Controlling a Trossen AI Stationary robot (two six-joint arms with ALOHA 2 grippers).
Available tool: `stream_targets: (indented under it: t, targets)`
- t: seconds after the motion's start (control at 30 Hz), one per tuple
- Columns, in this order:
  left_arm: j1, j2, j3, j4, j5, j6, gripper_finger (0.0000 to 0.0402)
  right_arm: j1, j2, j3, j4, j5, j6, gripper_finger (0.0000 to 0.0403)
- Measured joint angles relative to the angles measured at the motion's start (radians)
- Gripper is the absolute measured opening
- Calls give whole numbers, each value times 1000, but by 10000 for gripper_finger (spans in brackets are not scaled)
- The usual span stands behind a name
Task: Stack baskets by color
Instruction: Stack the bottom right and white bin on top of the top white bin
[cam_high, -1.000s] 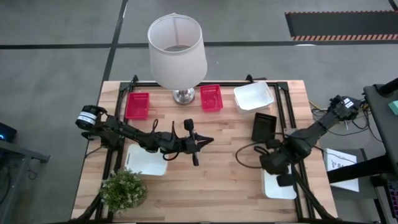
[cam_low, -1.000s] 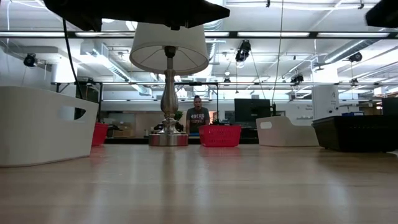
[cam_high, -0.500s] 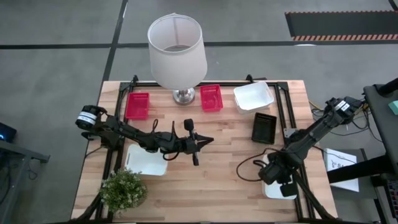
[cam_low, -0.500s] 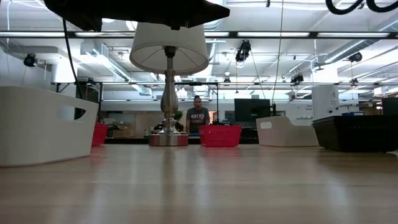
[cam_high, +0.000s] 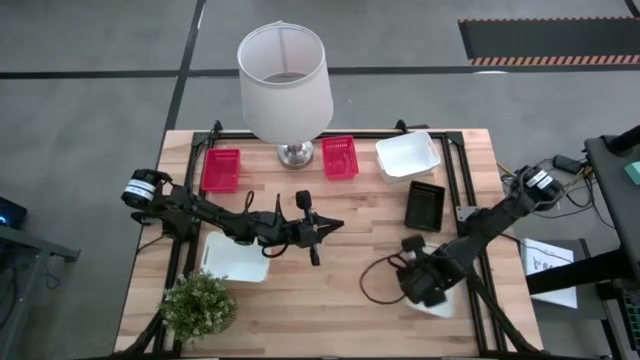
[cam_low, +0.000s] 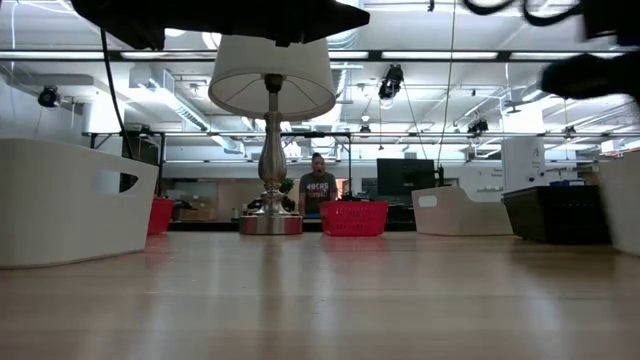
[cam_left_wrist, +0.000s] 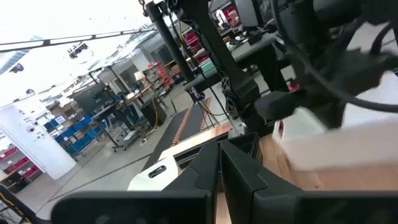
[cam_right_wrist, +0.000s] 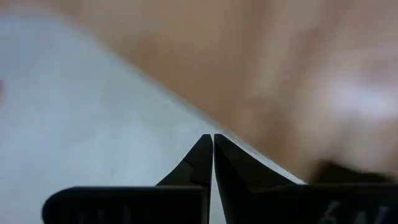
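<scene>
Though half-hidden, pinched white basket (cam_high: 447, 300) rim.

Grey concrete floor (cam_high: 90, 110) all around the wooden table (cam_high: 350, 290), crossed by dark lines, with a black mat (cam_high: 545, 38) edged in orange stripes off in the far corner. Level view now: a big open workshop, bright strip lights (cam_low: 480, 55) running along the ceiling, 1 person (cam_low: 318, 185) standing behind the table beside a dark monitor (cam_low: 400, 178). Blue storage bins (cam_left_wrist: 78, 127) on shelving, white pillar (cam_left_wrist: 31, 140) nearby.
</scene>
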Motion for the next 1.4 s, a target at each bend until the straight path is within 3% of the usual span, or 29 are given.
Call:
stream_targets:
  t: [0.07,0.17,0.53,0.77,1.0,1.4]
  targets:
    - [0,0,3,0,0,0,1,-30,4,8,-1,113,27,8]
    - [0,-1,4,3,0,0,1,-89,-9,19,-1,135,37,8]
    - [-1,-1,4,5,0,-9,1,-147,-162,22,-3,-154,1,17]
    - [-1,-1,4,7,1,-10,1,-33,-179,14,-5,-258,33,98]
    - [-1,-2,5,34,1,-10,1,84,-147,13,-9,-264,-34,179]
    - [-1,-2,5,50,1,-10,1,131,-12,12,-6,-243,-136,167]
